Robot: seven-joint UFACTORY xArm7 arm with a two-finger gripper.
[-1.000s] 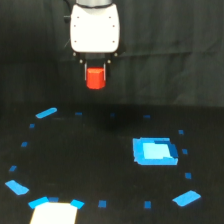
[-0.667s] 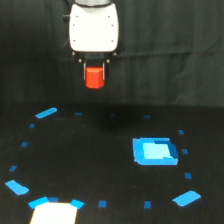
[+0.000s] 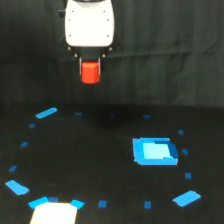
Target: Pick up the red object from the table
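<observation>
Claw: the claw [image 3: 90,70] hangs below the arm's white housing [image 3: 90,24] near the top of the exterior view, fingers pointing down and clamped on the red object.
Red object: the red object [image 3: 90,73] sits between the two thin pale fingers, well up off the counter, seen against the black cloth backdrop [image 3: 170,45]. It is a stubby red-orange block, plain on the side I can see.
Fingers: one finger [image 3: 80,66] runs down each flank of the block, touching it; the block's lower end pokes out below the tips.
Counter: the counter [image 3: 100,165] is flat and black, with small blue tape squares [image 3: 102,203] dotted in a rough ring.
Larger blue patch: a big light-blue patch [image 3: 154,151] lies toward the exterior view's right, well apart from the claw.
Blue strips: slanted blue strips lie at the far left [image 3: 46,113], near left [image 3: 17,187] and near right [image 3: 186,198] of the ring.
White sheet: a bright white sheet [image 3: 54,213] sits at the bottom edge on the exterior view's left, with blue tape at its upper corners.
Shadow: a faint darker blotch [image 3: 107,120] on the counter lies roughly beneath the claw.
Writing: no brand, label or lettering is legible on the housing, the block or the tape; the picture is too soft to tell.
</observation>
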